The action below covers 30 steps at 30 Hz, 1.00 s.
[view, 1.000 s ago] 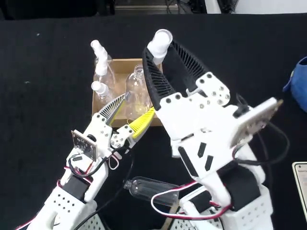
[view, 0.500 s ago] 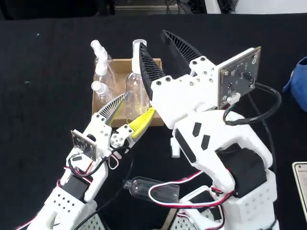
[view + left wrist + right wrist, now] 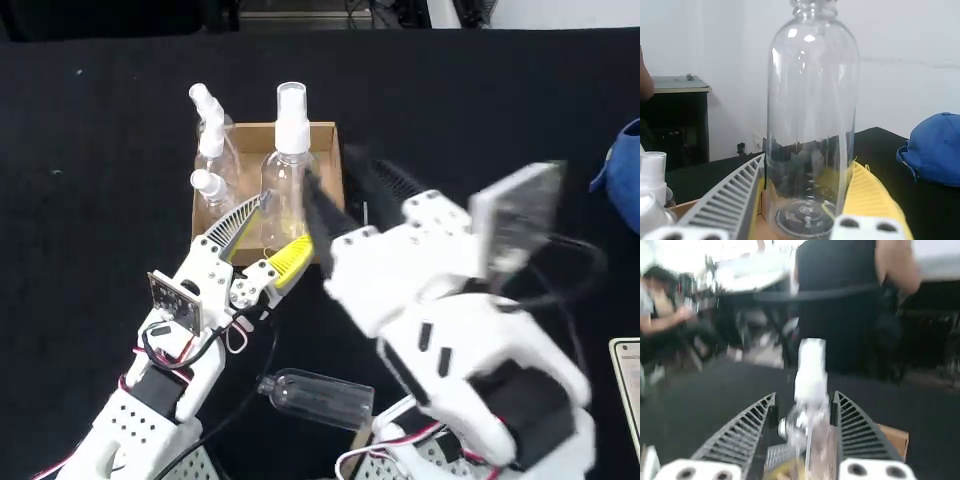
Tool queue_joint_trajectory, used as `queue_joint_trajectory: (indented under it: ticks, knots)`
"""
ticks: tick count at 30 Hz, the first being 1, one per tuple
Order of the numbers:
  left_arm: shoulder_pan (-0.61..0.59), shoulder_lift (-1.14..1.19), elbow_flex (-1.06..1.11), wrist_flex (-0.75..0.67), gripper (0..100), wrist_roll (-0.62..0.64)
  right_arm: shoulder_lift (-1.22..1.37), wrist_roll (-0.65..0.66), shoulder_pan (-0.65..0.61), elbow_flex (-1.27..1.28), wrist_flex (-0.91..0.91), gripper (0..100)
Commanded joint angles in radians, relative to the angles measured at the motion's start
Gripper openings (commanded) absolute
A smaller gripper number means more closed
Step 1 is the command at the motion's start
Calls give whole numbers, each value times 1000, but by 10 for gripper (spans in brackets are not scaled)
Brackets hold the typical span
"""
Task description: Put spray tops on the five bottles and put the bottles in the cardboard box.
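Bottle (image 3: 283, 195) stands upright, clamped between our left jaws, spray top (image 3: 291, 105) up, above the cardboard box (image 3: 325, 135); our right jaws are apart.

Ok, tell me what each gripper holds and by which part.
The left gripper grips the clear bottle by its lower body, near the base, held above the cardboard box. The right gripper is open, holding nothing.

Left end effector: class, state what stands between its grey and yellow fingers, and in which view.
A clear bottle stands upright between the left end effector's two fingers, seen in the left wrist view.
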Motion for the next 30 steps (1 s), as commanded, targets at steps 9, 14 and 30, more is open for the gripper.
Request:
queue_joint_trajectory:
  ticks: [9,14,30]
  knots:
    - [5,-12,24,2,30,-6,-31,264,-114,142,-21,290]
    - [7,-12,24,-2,30,-6,-31,264,-114,228,-138,290]
    - [12,-12,24,-3,42,-6,-31,265,-114,320,-247,290]
